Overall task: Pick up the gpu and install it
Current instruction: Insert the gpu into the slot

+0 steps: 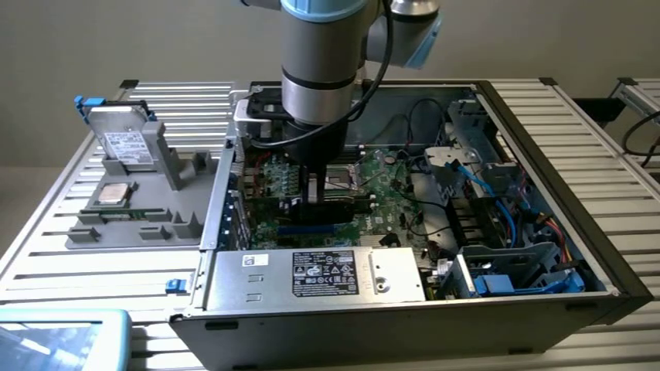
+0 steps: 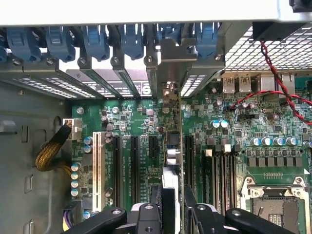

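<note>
The fingers of the gripper are clamped narrowly on the gpu, which stands on edge inside the open computer case, directly above the expansion slots of the motherboard. Caution: if the card edge lies beside its slot rather than in line with it, or the silver end bracket catches the rear frame, downward pressure may bend the board or damage the contacts. The gpu appears edge-on as a thin board with a black cooler block on one face.
</note>
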Controlling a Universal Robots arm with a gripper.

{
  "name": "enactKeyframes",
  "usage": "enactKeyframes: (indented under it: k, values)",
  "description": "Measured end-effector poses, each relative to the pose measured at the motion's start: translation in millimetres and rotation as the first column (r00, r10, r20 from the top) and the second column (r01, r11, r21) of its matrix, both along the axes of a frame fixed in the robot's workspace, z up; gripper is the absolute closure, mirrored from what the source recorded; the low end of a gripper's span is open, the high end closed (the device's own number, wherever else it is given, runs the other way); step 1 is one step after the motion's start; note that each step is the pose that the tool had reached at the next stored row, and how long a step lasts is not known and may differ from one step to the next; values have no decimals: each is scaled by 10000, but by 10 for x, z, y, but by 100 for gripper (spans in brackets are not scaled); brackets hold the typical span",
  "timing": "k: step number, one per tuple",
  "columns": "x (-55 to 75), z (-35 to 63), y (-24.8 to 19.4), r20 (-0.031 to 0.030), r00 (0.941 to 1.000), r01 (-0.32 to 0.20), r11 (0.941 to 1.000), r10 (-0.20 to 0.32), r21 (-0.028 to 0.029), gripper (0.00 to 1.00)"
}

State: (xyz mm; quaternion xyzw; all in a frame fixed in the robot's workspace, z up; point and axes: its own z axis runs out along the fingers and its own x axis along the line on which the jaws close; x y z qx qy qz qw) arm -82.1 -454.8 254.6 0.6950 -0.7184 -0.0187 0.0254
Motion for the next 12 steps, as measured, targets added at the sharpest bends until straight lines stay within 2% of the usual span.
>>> enactKeyframes:
  k: [7,12]
  values:
    - [-3,-6,-7,0,10000,1,10000,-1,2,72]
    - [-3,-7,-35,-2,10000,1,10000,-1,33,72]
